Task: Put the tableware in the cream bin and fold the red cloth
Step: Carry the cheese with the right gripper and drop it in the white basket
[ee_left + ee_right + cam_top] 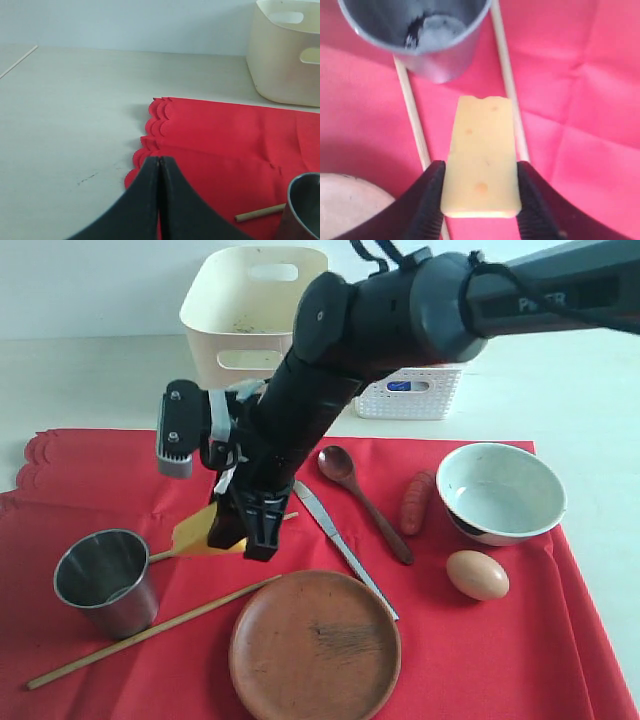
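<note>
The left gripper (159, 164) has its fingers pressed together on nothing, well above the table, and the red cloth with the scalloped edge lies spread flat across the lower frame of the exterior view. At lower left a steel cup (105, 580) stands upright on the cloth, with two wooden chopsticks (150, 633) lying beside it. Left of centre the right gripper (480, 200) pinches a yellow cheese slice (481, 160). The cream bin (205, 345) sits at top centre, off the cloth. Then come a metal knife (340, 545), a wooden spoon (365, 502) and, at bottom centre, a brown plate (315, 645). On the right are an egg (477, 575) and a white bowl (500, 505).
</note>
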You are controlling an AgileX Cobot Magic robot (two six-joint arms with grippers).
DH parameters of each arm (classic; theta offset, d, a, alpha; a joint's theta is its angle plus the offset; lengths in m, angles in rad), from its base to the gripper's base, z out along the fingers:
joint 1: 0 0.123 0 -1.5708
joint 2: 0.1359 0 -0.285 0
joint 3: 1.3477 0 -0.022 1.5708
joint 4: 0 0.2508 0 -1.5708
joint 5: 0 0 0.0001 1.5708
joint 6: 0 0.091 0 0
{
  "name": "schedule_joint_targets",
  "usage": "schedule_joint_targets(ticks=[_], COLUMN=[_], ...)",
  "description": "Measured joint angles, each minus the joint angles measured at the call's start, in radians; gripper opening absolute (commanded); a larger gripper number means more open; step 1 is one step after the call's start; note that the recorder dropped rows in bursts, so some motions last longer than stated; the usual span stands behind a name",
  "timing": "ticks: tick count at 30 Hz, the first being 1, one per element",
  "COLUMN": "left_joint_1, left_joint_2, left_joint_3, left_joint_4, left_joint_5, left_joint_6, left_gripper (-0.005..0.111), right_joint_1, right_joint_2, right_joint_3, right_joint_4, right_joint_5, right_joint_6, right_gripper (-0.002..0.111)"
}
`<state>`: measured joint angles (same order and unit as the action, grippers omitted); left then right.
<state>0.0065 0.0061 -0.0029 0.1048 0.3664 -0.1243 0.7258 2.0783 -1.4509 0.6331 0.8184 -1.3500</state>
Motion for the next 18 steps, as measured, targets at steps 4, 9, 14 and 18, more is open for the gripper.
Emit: schedule_joint_targets(ticks=[4,9,14,18], left_joint_1=[0.000,0.000,0.000,0.000], left_joint_2=[0.000,0.000,0.000,0.000], left_joint_3=[0.000,0.000,0.000,0.000], left_joint_4=[0.000,0.000,0.000,0.000], left_joint_5=[0.000,0.000,0.000,0.000], left_joint_6=[0.000,0.000,0.000,0.000], left_gripper=[0.000,0.000,0.000,0.000], right_joint_1=[0.000,0.000,-0.023,-0.102], right_joint_2=[-0.076,-0.170,-0.243,-0.268], right_joint_3=[0.000,0.000,0.000,0.000], right_joint_4=[-0.095,-0.360,-0.576,-0.600], right_joint_5=[-0.008,-0.020,-0.036,-0.078], right_joint_6=[0.092,0.316,0.529,0.638], right_gripper=[0.000,0.000,0.000,0.000])
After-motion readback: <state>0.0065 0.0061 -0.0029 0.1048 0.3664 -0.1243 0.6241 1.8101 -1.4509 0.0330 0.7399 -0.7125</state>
